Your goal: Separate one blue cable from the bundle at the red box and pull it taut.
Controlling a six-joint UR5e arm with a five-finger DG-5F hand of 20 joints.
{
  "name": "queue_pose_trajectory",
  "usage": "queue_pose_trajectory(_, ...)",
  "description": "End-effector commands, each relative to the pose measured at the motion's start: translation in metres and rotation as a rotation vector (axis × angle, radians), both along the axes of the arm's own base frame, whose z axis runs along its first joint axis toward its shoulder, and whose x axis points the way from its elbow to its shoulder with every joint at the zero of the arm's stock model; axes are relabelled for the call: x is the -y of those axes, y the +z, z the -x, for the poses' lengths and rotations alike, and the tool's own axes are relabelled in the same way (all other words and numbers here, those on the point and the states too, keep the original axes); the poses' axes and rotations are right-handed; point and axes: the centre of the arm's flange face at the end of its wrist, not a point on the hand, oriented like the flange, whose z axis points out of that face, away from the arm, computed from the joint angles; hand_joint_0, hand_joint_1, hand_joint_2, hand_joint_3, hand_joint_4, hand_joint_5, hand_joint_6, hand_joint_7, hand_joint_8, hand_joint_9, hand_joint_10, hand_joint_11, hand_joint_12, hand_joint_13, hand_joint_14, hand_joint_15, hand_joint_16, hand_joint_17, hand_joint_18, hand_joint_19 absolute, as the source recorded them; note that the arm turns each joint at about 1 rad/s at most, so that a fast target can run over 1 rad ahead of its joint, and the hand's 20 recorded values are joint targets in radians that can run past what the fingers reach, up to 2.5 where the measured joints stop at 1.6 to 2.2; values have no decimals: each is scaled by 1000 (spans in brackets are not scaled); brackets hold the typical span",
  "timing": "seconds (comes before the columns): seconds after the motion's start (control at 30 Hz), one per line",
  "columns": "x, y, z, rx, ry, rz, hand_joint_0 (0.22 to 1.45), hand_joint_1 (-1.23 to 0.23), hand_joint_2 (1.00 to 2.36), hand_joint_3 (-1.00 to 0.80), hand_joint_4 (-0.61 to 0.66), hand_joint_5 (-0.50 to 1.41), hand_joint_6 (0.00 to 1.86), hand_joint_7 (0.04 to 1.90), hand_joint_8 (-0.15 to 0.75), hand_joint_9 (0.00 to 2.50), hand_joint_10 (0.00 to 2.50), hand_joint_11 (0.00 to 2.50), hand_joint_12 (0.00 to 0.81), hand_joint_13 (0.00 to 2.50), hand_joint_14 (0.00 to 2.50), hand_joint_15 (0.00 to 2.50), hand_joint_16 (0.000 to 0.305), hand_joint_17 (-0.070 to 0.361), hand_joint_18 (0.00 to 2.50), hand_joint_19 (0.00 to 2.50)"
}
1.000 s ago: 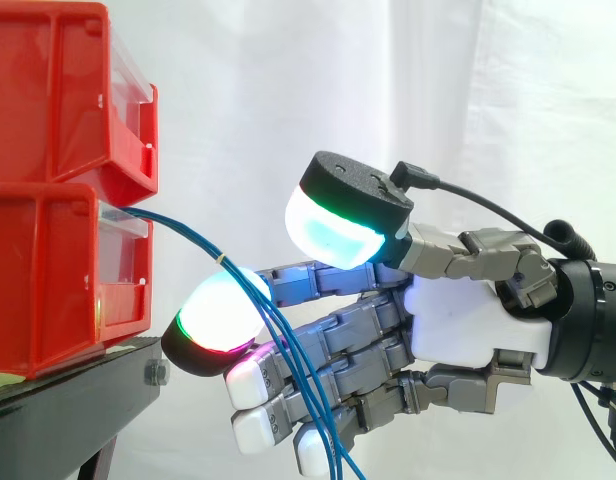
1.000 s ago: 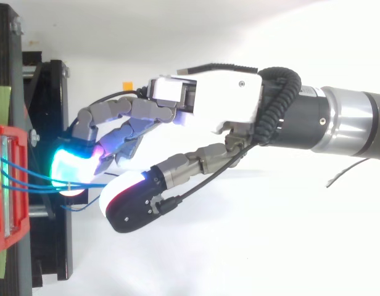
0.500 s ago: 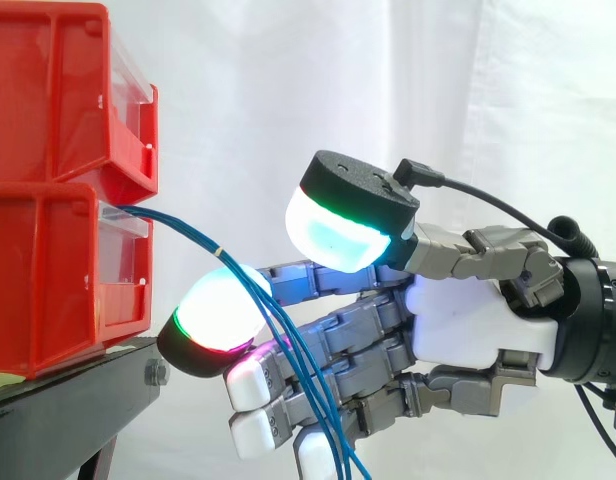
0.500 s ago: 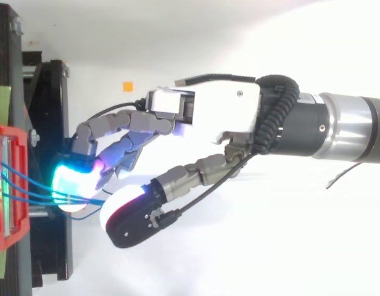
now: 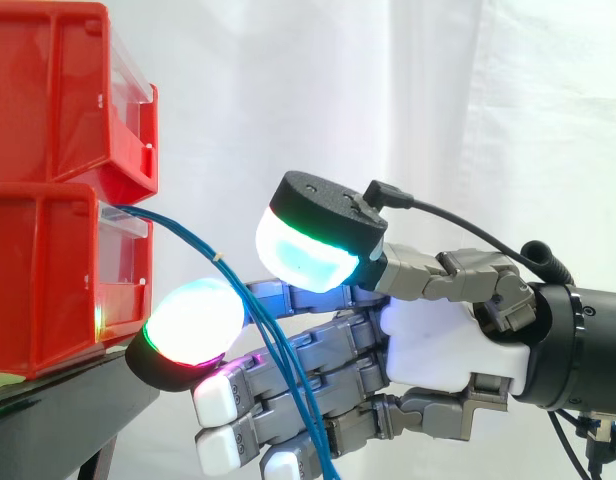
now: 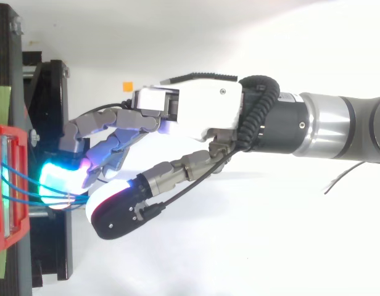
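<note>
Several thin blue cables [image 5: 193,238] leave the front of the lower red bin [image 5: 48,280] and arc down to the right. They run across the hand's fingers and drop out of view at the bottom. A small yellow band [image 5: 220,258] ties them. The hand [image 5: 438,340] reaches in from the right with its fingers stretched toward the bin and its thumb held above them. One fingertip [image 5: 193,325] glows red and green just below the cables. From above, the hand [image 6: 196,111] has a glowing fingertip [image 6: 54,179] over the cables [image 6: 20,185]. No finger is curled round a cable.
A second red bin [image 5: 58,90] is stacked on the lower one. Both stand on a black stand [image 5: 68,410] at the left, in front of a white curtain. A small orange marker [image 6: 126,86] lies on the white surface beyond the hand.
The hand has moved left toward the bins and a little lower. Its fingertips now sit closer to the stand, and the cables cross further up the fingers.
</note>
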Motion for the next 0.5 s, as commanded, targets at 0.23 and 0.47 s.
queue_pose_trajectory(0.23, -3, 2, -1, 4, 5, -8, 651, -632, 1013, -304, 314, -136, 500, 1229, 396, 693, 12, 559, 414, 788, 13, 428, 51, 114, 803, 510)
queue_pose_trajectory(0.47, -4, 2, -2, 11, 6, -9, 652, -635, 1014, -295, 295, -140, 536, 1206, 394, 699, 9, 573, 415, 805, 13, 430, 51, 114, 813, 516)
